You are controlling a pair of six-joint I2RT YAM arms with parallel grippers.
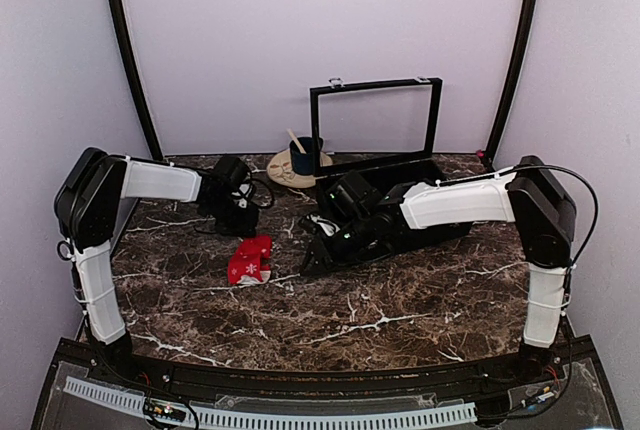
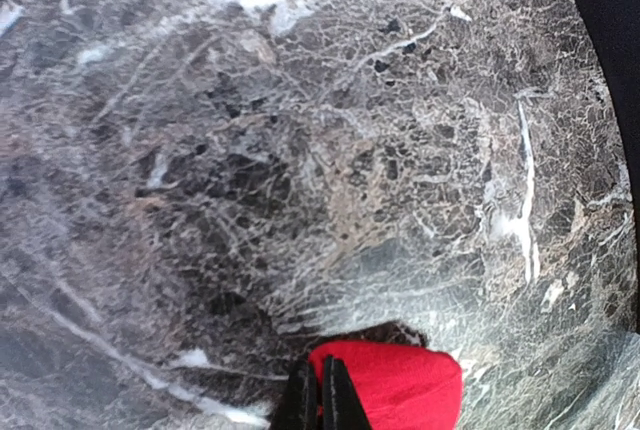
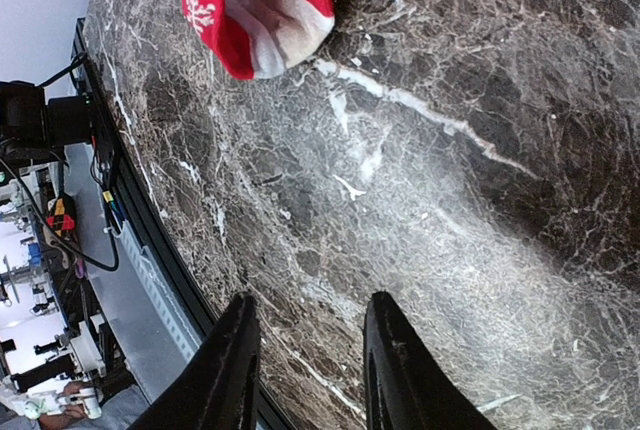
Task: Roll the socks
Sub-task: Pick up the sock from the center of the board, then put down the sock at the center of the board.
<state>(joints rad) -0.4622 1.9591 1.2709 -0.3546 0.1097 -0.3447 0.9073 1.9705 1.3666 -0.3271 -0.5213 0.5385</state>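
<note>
One shut left claw — socks lie just beside it.

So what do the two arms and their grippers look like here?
The left arm and right arm have white tubular links with bulky black joints. A thin black cable arcs outside the right arm. The left gripper and right gripper have slim black fingers.

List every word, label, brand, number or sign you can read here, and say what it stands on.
No words, numbers or brands can be read in any view.
On the sock: only a white snowflake pattern, no lettering.
On the clutter beyond the table in the right wrist view: too small and blurred to read.
</note>
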